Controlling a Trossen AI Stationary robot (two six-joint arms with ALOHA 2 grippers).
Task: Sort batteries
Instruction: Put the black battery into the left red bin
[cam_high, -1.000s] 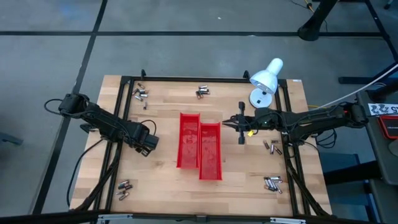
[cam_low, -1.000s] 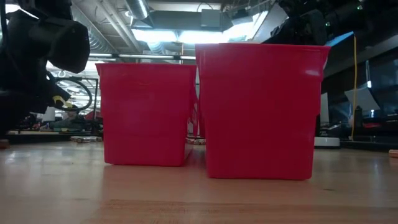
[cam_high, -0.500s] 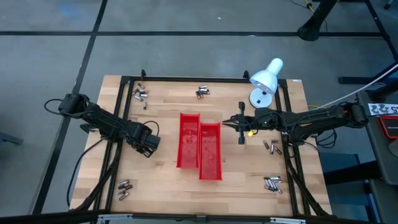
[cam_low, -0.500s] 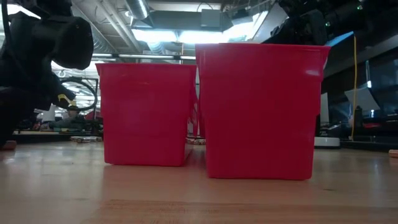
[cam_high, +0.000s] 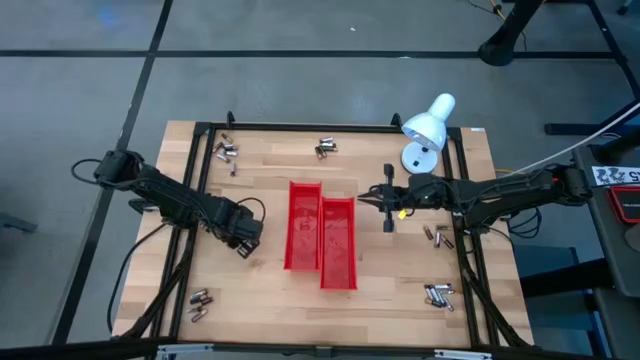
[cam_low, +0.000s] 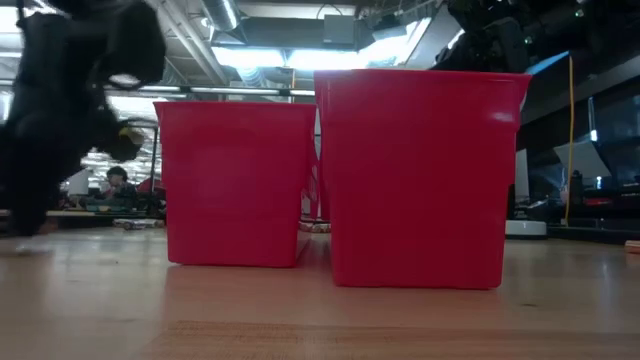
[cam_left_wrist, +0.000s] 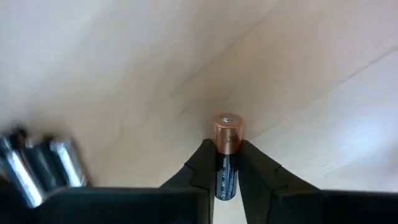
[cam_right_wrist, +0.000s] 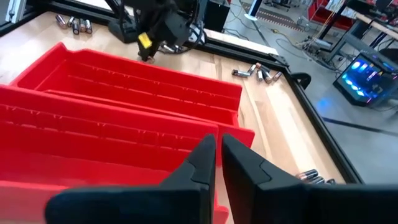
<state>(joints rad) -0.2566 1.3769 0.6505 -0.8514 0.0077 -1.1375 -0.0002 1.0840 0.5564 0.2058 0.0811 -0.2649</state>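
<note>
Left end effector (cam_left_wrist: 226, 167) neared trays, gripping battery (cam_left_wrist: 227, 149).

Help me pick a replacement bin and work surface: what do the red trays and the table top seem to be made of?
The red trays look like moulded plastic: uniform colour, smooth and slightly glossy walls, thin rims and ribbed insides in the right wrist view. The table top looks like light wood, butcher-block style, with visible plank seams and grain and a matte finish, though it could be laminate.

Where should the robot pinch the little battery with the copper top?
Around its black middle, as the left pincer does now: one finger on each long side of the copper-topped black cylindrical battery, coming down from above. Round ends would probably slip; the long sides sit steadier between the fingers.
</note>
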